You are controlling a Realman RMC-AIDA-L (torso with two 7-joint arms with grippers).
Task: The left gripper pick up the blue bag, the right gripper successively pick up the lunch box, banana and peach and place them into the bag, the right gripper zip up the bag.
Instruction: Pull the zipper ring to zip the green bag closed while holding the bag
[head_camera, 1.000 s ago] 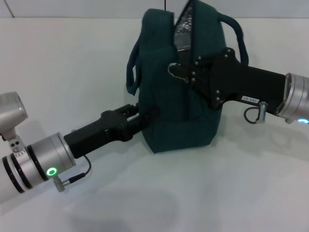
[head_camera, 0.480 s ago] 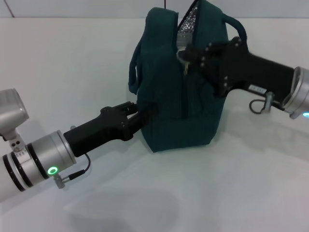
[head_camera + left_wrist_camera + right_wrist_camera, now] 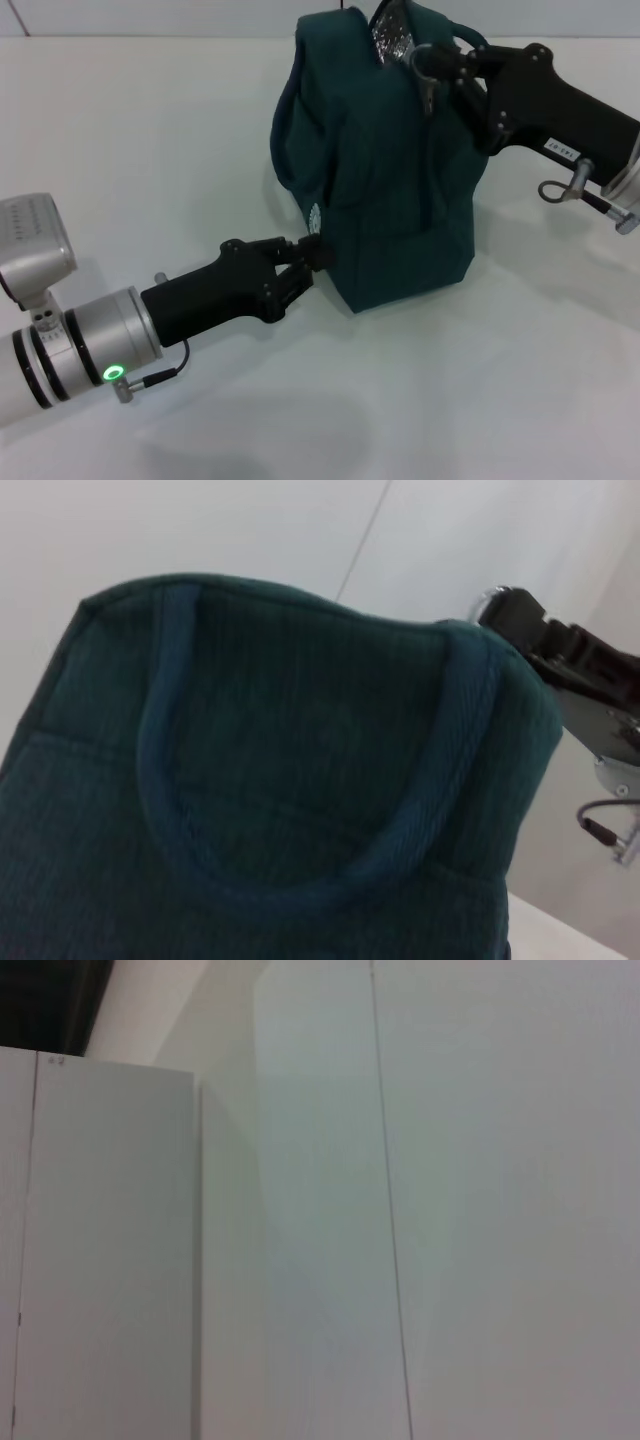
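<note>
The blue bag stands upright at the table's middle and blocks any straight pass across it, with the left gripper pressed against its lower corner at 7 o'clock and the right gripper at the zipper on its top at 1 o'clock. The left arm bars the stretch from 7 to 8 o'clock, and the right arm bars the stretch toward 2 o'clock. Bare tabletop lies open from 9 to 11 o'clock and from 4 to 6 o'clock.

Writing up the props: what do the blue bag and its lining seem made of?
Blue bag: apparently soft ribbed fabric, matte, with fine woven lines and padded loop handle. Lining: looks like shiny silver foil, glinting at the top opening.
</note>
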